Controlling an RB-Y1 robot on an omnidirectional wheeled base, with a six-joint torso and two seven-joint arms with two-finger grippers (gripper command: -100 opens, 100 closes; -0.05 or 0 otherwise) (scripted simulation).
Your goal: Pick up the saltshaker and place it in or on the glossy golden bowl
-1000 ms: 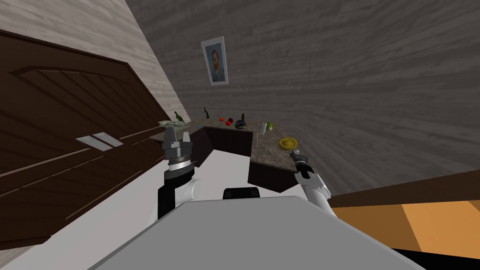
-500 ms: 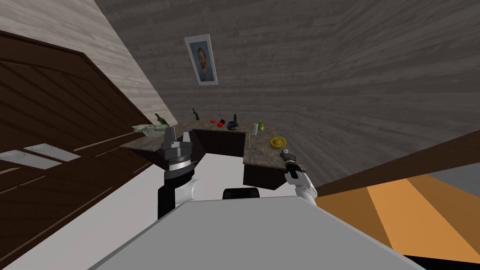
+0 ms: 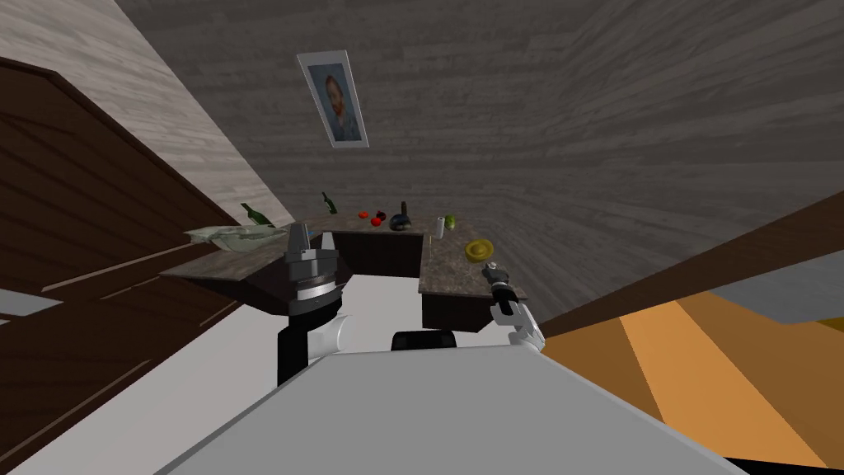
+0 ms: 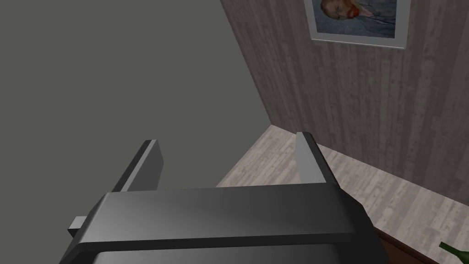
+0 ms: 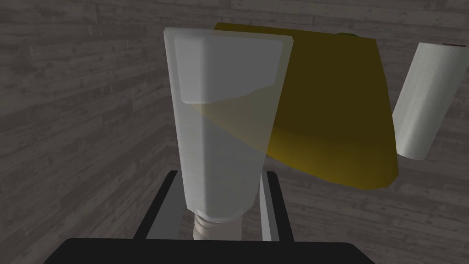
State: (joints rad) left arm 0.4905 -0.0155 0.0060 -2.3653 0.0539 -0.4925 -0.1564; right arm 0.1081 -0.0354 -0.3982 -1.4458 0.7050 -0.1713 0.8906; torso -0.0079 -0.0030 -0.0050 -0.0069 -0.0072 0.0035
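Our right gripper [image 5: 220, 183] is clamped on the shaker [image 5: 224, 114], a clear one with its narrow neck toward the gripper body. The yellow bowl [image 5: 334, 119] sits just beyond it on the counter [image 3: 449, 272]; we can't tell if the shaker is over the rim. A white roll [image 5: 423, 101] stands beside the bowl. The left gripper [image 3: 311, 239] is up near the counter's other wing, fingers apart

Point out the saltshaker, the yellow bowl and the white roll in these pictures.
saltshaker [image 5: 224, 137]: right wrist view, middle of its clear body.
yellow bowl [image 5: 334, 123]: right wrist view, on its wall.
white roll [image 5: 421, 101]: right wrist view, middle of its side.
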